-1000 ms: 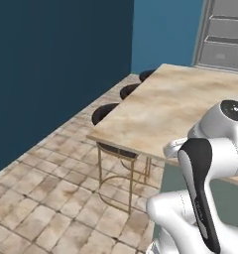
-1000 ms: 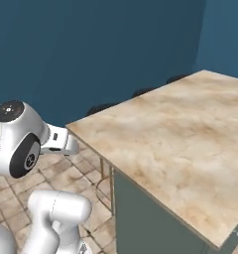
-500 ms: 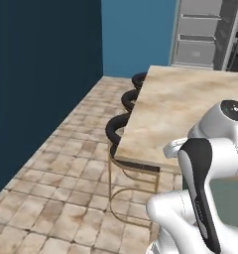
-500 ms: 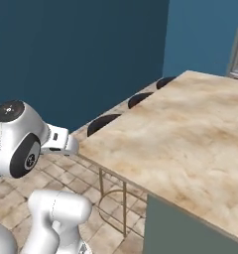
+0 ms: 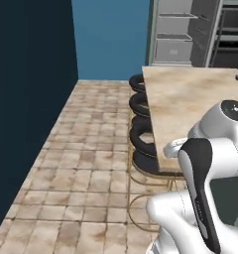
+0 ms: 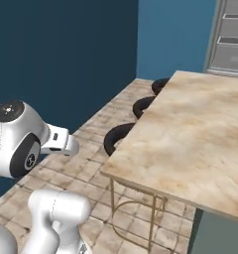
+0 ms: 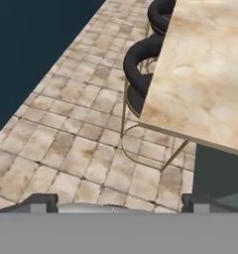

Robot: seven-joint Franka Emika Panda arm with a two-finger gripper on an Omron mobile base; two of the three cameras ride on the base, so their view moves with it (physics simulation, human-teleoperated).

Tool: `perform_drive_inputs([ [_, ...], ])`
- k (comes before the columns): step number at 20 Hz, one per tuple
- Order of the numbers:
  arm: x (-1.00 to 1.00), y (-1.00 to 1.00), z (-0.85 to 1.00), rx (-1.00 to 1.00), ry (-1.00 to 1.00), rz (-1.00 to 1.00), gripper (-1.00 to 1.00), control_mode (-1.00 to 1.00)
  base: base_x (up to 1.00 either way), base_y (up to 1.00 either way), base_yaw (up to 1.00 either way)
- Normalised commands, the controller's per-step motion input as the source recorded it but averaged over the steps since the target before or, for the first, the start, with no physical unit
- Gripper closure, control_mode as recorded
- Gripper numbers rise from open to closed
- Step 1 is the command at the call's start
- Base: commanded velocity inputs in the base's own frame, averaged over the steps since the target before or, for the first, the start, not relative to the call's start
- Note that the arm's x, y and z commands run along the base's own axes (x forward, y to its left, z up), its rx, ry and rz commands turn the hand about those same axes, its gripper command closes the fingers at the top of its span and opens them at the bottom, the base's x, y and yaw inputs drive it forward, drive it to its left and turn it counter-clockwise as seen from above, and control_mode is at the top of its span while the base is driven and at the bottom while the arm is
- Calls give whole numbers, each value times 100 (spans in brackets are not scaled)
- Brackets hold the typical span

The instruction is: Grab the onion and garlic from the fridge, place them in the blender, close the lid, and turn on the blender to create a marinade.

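Observation:
The fridge (image 5: 180,34) stands at the far end of the room, a tall grey cabinet with flat shelves and a drawer box showing; its edge is also at the top right in the right base view (image 6: 232,42). My gripper (image 7: 119,207) is open with nothing between its fingertips (image 7: 39,203), looking down over the tiled floor beside the island's near corner. The arm is folded close to the base, far from the fridge. The onion, garlic, blender and lid are out of view.
A long marble-topped island (image 5: 190,99) runs toward the fridge, with its near corner (image 6: 141,168) by the arm. Several black stools (image 5: 143,144) line its left side on thin metal legs. A dark blue wall (image 5: 27,99) borders the tiled floor (image 5: 86,168).
The whole picture has shifted as the base turned: the fridge has come into fuller view and the island now runs straight ahead. The arm's pose and the open gripper are unchanged.

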Motion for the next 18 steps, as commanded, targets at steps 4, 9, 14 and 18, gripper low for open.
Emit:
perform_drive_inputs([
  [4,0,0,0,0,0,0,-100,100,70,100,-37],
  [9,0,0,0,0,0,0,-100,100,75,100,-38],
  [14,0,0,0,0,0,0,-100,100,83,100,-37],
  [18,0,0,0,0,0,0,-100,100,89,100,-36],
])
